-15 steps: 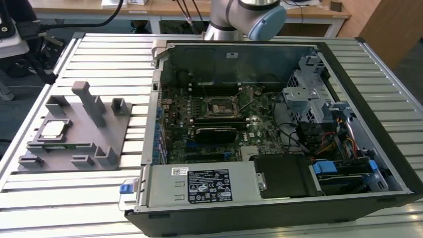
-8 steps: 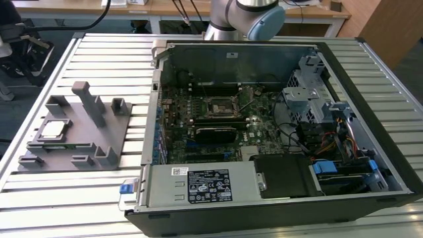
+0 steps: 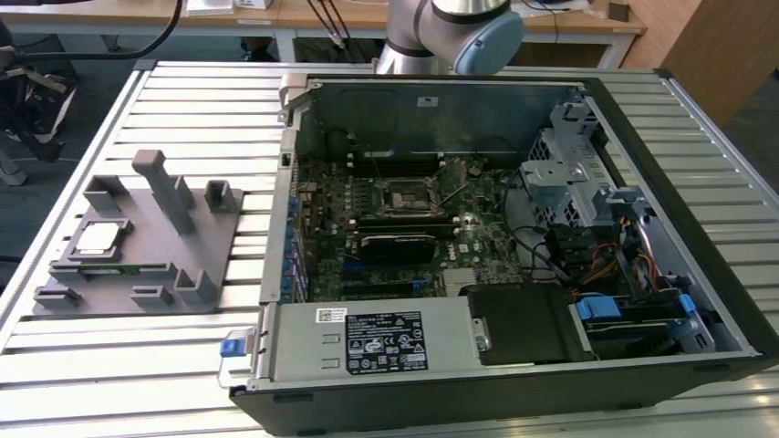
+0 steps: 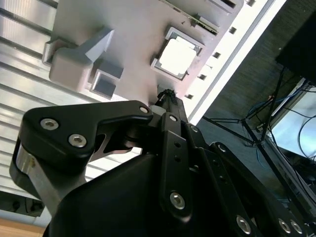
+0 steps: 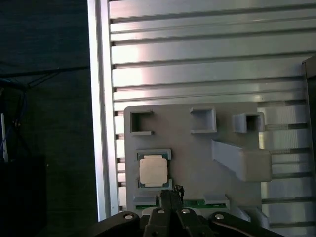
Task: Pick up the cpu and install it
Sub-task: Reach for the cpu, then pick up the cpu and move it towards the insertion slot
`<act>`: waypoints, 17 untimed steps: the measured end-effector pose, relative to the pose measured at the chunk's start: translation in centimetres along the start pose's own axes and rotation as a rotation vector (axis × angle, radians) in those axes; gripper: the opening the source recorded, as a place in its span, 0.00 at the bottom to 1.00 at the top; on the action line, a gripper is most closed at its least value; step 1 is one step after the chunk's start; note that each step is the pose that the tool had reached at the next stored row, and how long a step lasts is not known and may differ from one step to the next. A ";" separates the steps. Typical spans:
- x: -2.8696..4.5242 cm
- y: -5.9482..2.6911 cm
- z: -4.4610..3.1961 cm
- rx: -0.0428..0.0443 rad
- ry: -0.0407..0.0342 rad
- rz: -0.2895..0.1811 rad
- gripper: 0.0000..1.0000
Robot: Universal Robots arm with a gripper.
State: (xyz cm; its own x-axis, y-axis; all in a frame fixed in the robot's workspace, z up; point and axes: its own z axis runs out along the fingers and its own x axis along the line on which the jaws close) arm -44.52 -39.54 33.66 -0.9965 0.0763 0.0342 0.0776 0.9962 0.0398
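nothing of the task looks done yet: the small flat square cpu with a shiny silver-white top (image 3: 98,239) (image 4: 177,55) (image 5: 152,171) lies in its recess on the grey plastic fixture (image 3: 182,251) (image 5: 197,153). it is well apart from the dark square socket frame (image 3: 406,193) inside the open black computer case (image 3: 439,100). the black claw (image 4: 166,95) (image 5: 171,193) hangs over the fixture near the cpu, fingers closed together, gripping nothing.

Exterior view: high, angled down on slatted table (image 3: 182,365), open computer case (image 3: 512,228) centre, grey fixture (image 3: 146,237) at exterior view's left. Both wrist views: above fixture, looking down past gripper (image 5: 171,191). All 3 share fixture.
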 end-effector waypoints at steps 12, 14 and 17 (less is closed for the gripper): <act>2.22 -0.19 0.42 -0.0001 -0.0001 0.000 0.11; 2.42 -0.21 0.51 0.0000 0.0001 0.000 0.11; 2.47 -0.22 0.68 -0.0001 0.0000 0.000 0.11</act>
State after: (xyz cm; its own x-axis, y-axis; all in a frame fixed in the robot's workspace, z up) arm -47.02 -39.55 33.06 -0.9965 0.0761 0.0342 0.0774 0.9962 0.0399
